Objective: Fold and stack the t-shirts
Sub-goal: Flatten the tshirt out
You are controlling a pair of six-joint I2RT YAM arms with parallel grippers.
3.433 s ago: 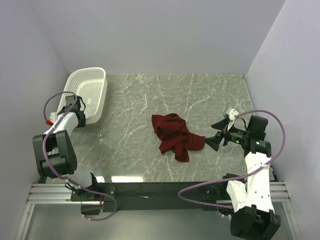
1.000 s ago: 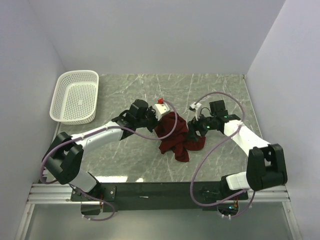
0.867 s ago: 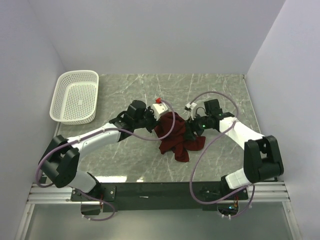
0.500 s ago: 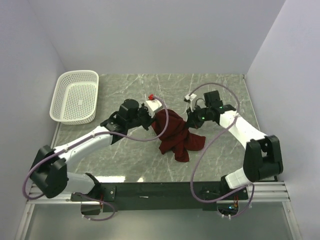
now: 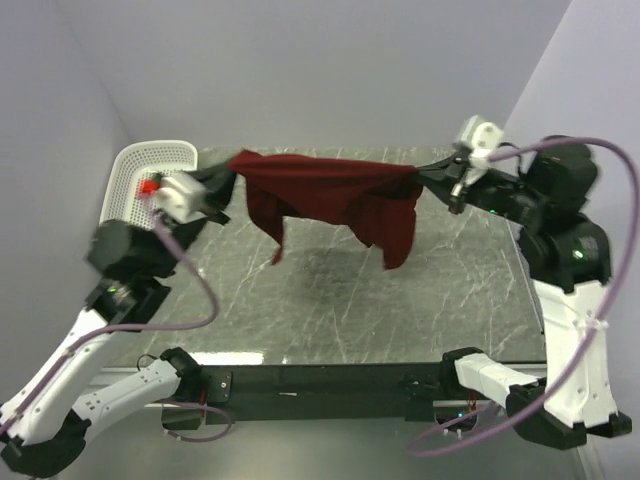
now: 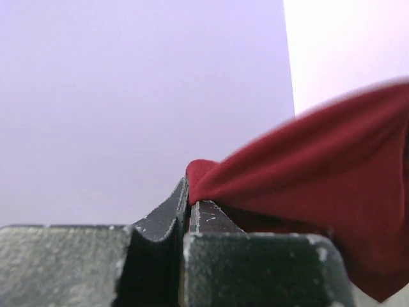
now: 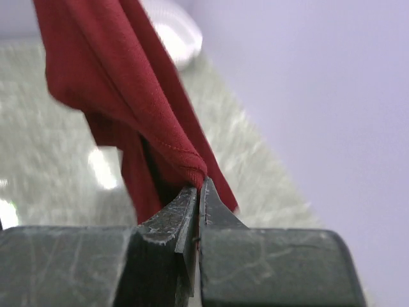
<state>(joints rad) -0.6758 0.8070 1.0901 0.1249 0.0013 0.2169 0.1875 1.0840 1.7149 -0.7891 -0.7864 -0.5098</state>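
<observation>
Pale walls close in a grey-green marble table. At my far left, the white perforated basket sits by the wall, partly hidden behind my left arm. My left gripper is pinched tight on one edge of the maroon t-shirt, which hangs stretched in the air above the table. My right gripper is clamped on the opposite edge, with loose folds drooping just beside it.

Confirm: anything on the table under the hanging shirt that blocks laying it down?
Nothing visible. The maroon t-shirt hangs between left gripper and right gripper over bare marble table; the white basket sits off at the far-left corner.
</observation>
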